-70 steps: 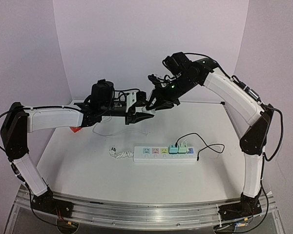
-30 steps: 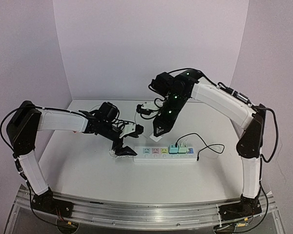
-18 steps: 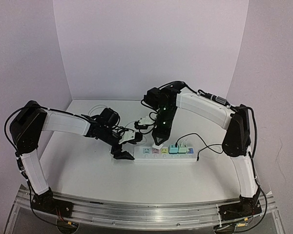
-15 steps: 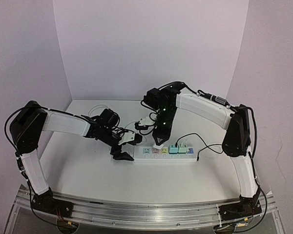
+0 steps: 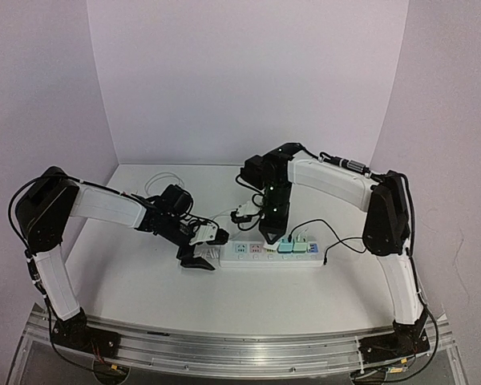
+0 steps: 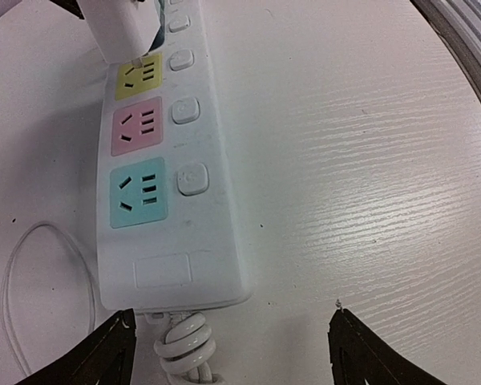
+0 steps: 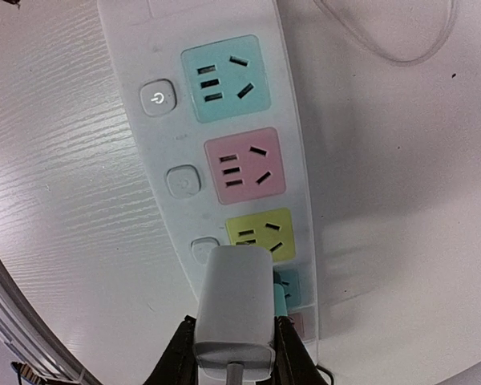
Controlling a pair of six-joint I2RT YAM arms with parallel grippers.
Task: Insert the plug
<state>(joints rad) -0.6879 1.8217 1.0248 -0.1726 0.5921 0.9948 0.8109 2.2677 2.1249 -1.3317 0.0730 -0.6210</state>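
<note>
Now we are lining up the plug (image 7: 234, 297).
Our right claw (image 7: 234, 353) is gripping it, yellow socket (image 7: 260, 234) lying just ahead along the strip (image 7: 164, 144); left claw (image 6: 228, 325) is gaping wide.

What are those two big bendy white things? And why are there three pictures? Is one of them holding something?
Those are two robot arms, the left arm and the right arm, mounted on a metal rail along the edge of a white table. One picture comes from a camera up high that looks down on both arms. The other two come from small cameras on each wrist, so they show things close up. On the table lies a white power strip with coloured sockets. The right tool pinches a white plug and holds it over the strip, by the yellow socket. The left tool is open and holds nothing. It sits at the end of the strip, where the curly cord comes out.
</note>
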